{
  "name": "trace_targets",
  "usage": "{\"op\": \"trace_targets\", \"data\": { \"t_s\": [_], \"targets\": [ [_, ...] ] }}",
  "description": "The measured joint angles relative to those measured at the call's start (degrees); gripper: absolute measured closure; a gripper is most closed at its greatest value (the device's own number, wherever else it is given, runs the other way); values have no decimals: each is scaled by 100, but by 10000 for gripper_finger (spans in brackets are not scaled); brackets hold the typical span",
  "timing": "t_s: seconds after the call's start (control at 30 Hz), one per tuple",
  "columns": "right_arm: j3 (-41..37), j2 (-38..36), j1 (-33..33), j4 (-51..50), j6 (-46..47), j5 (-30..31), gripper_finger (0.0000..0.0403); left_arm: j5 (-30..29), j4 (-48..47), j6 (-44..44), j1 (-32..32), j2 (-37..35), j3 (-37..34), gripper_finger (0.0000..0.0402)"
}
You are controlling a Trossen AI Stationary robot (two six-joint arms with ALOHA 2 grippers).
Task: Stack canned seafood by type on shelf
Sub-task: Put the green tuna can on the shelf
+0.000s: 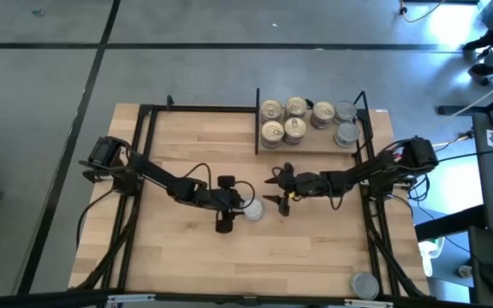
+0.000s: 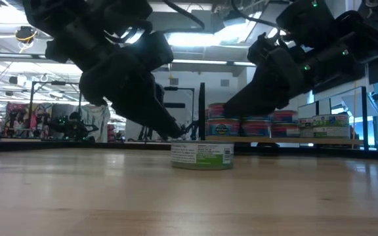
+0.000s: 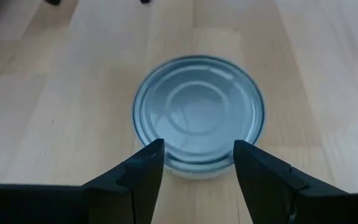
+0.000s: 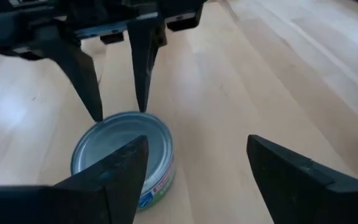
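Pale wooden tabletop [image 1: 187,257], two dark robot arms meeting over one grey-lidded tin [image 1: 252,209] near its middle.

Left gripper [image 3: 197,163] hangs over the tin's near edge, jaws apart and too narrow to straddle it; right gripper [image 4: 194,163] waits just beside, jaws wide, holding nothing. Seven tins, gold and grey lids, already sit on the shelf [image 1: 311,151]; another lies at the front right corner [image 1: 365,285]. This tin looks rigid, smooth and likely slippery: best gripped across its side wall. Labels are unreadable; contact is unclear.
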Motion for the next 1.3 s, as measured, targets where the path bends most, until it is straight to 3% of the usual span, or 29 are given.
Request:
{"op": "trace_targets", "data": {
  "t_s": [1.3],
  "targets": [
    [2,50,10,44,-2,-199,130,509,181,31,168,321,38,210]
  ]
}}
